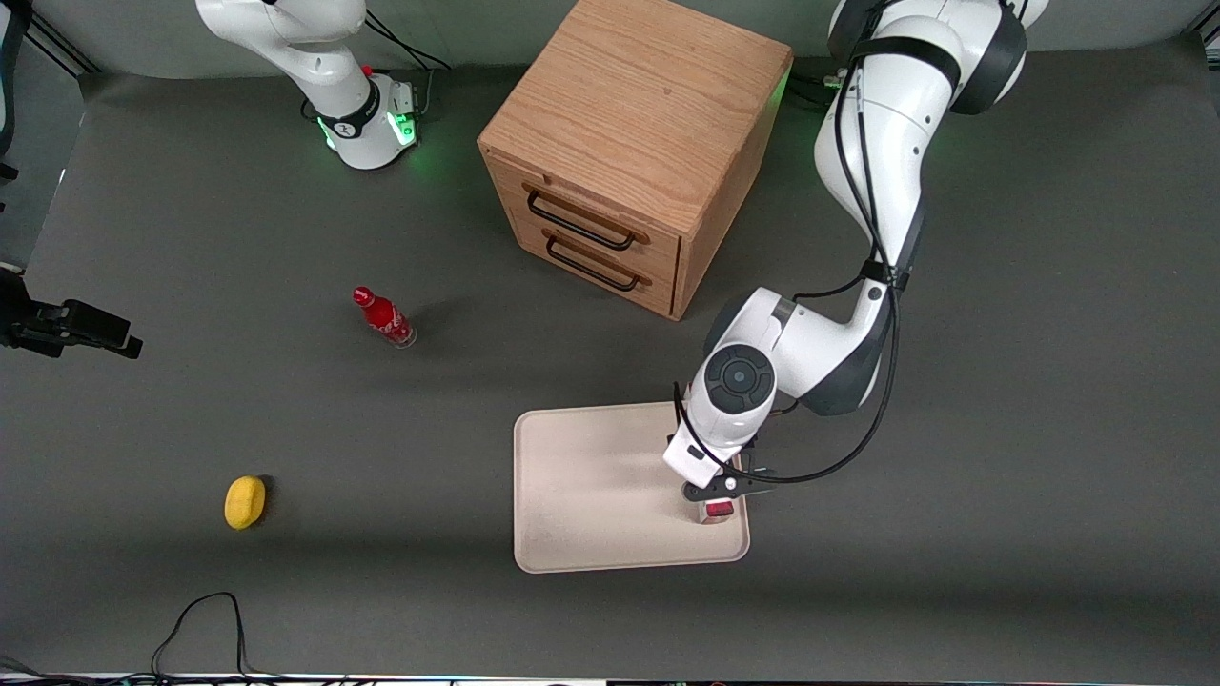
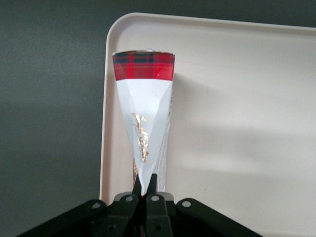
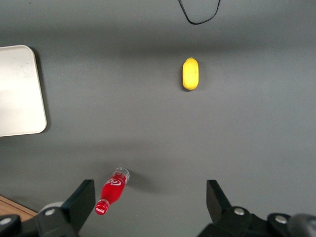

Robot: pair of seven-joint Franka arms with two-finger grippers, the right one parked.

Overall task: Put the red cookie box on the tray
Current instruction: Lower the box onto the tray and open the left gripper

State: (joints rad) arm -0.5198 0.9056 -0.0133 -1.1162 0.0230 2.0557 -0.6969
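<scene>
While the pincer [image 2: 144, 190] pinches the red cookie box [image 2: 144, 123] level, it hangs above the tray [image 2: 237, 123].
Released now, still above the tray near its rim, it could topple out.

— What does the gripper [image 2: 146, 187] hold?
— Its fingers pinch the white middle of the red cookie box [image 2: 144, 123].
— And the box itself?
— Still above the tray [image 2: 237, 123], close along its rim.
</scene>
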